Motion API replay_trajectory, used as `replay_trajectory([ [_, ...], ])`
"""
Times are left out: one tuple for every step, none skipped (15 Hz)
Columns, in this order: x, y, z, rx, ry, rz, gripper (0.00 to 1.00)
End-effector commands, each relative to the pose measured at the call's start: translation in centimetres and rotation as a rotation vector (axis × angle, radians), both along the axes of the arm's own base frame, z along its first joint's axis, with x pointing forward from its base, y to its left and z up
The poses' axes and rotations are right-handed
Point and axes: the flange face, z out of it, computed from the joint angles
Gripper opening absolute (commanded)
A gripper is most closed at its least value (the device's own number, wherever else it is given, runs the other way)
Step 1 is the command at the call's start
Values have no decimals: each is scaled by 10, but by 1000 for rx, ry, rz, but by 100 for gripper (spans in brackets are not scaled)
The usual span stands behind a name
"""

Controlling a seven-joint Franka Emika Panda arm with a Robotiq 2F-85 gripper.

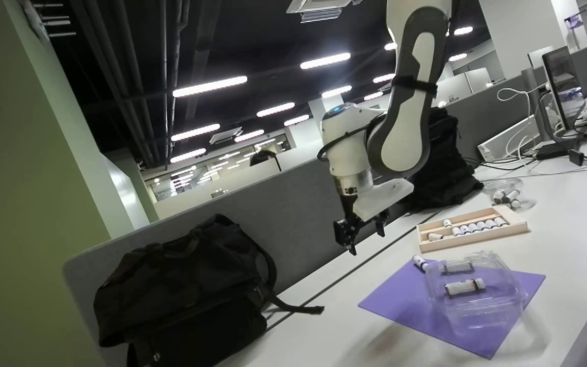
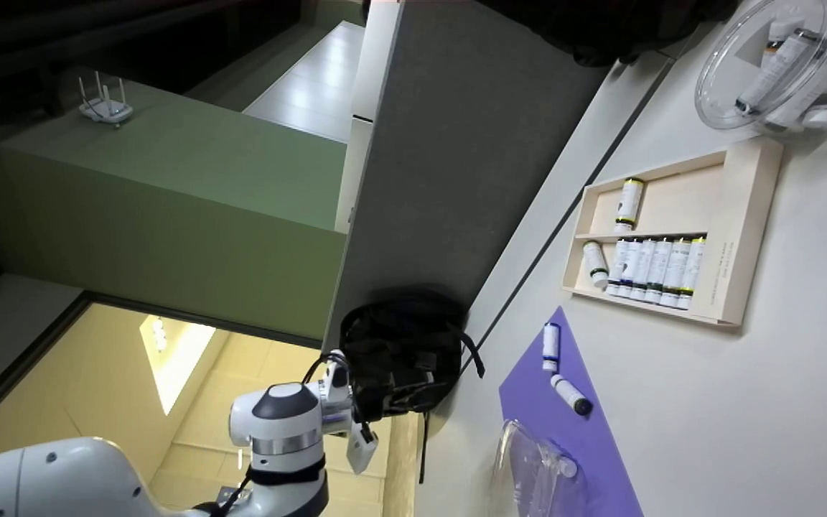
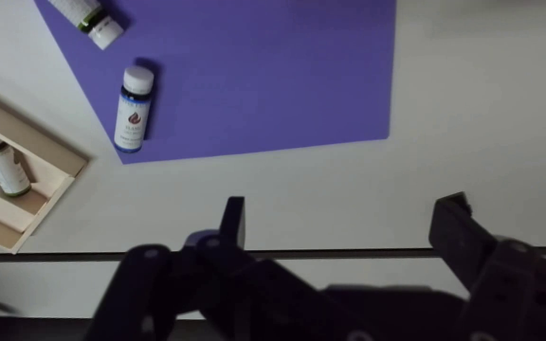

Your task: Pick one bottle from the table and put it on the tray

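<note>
My gripper (image 1: 366, 242) is open and empty, held above the white table (image 1: 568, 229). In the wrist view its fingers (image 3: 341, 213) are wide apart over bare table and its dark seam. A white-labelled bottle with a blue band (image 3: 132, 113) lies on a corner of the purple mat; it shows in both exterior views (image 1: 419, 263) (image 2: 550, 346). A second bottle (image 3: 88, 21) lies on the mat beside it (image 2: 571, 395). The light tan wooden tray (image 2: 744, 222) holds several bottles in two compartments. Only its corner (image 3: 57, 194) shows in the wrist view.
A clear plastic container (image 1: 512, 300) stands on the purple mat (image 1: 395, 300), with a bottle (image 1: 464, 287) seen through it. A clear round bowl with several bottles (image 2: 772, 64) stands beyond the tray. A black backpack (image 1: 186, 290) leans on the grey partition (image 1: 303, 219); another black bag (image 1: 441, 168) stands behind the arm.
</note>
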Motion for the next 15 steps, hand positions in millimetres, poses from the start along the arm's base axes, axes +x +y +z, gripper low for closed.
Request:
replay_trajectory([
  [46, 5, -38, -125, 4, -50, 100],
  [52, 3, -49, -149, 37, -60, 100],
  [55, 0, -61, -173, 70, -80, 100],
  [56, -3, -71, -183, 123, -98, 100],
  [44, -4, -61, -153, 83, -69, 100],
  [47, -5, -71, -166, 108, -81, 100],
  [49, -5, -76, -171, 118, -87, 100],
  [50, -4, -79, -173, 120, -88, 100],
  [51, -4, -79, -174, 120, -89, 100],
  [52, -4, -78, -174, 119, -89, 100],
  [52, -4, -78, -175, 119, -90, 100],
  [52, -4, -77, -176, 120, -90, 100],
  [53, -4, -77, -176, 120, -91, 100],
  [54, -6, -77, -162, 122, -125, 100],
  [52, -12, -75, -137, 126, -183, 100],
])
